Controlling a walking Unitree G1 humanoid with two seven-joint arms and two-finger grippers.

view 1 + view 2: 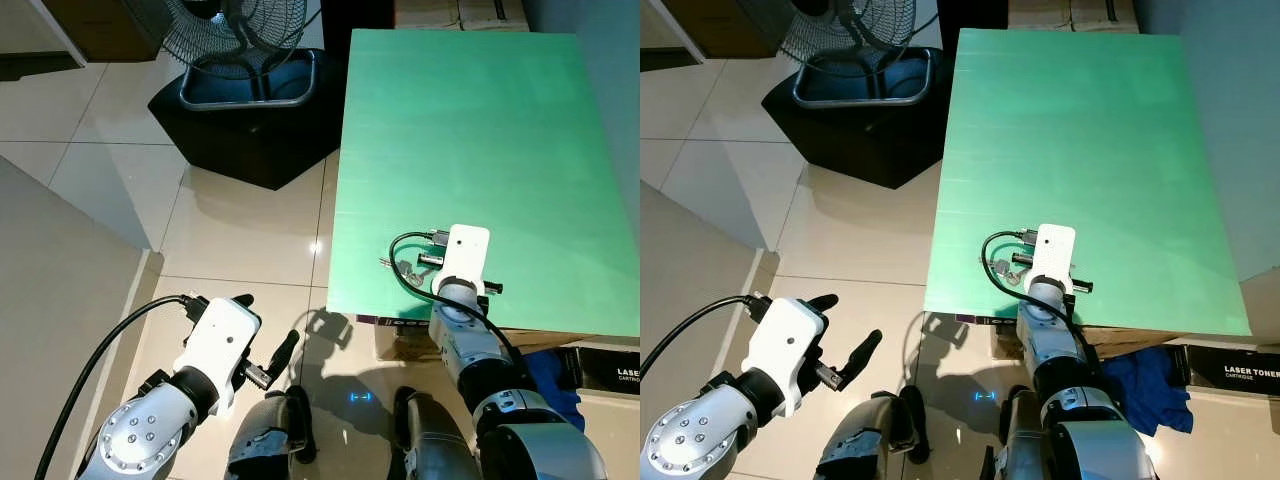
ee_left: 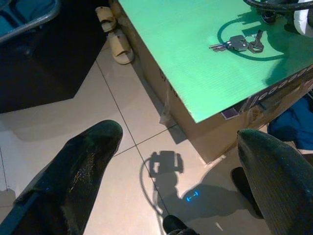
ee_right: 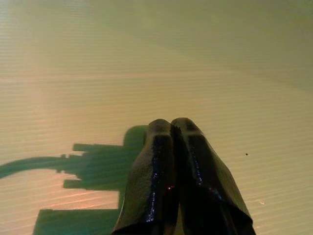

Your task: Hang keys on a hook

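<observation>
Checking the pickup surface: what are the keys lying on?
The keys lie flat on a green sheet covering a cardboard box. The box top beneath the sheet is hidden.

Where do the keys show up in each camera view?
Left eye: keys on the green tabletop's near left corner, beside the right gripper.
Right eye: same corner.
Left wrist: upper right.
Right wrist: not visible.
Shared landmark: the green tabletop.

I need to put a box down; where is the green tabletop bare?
The green tabletop is bare from its far edge down past the middle. Crowded only at the near edge, where the small bunch of metal keys lies beside the right hand.
</observation>
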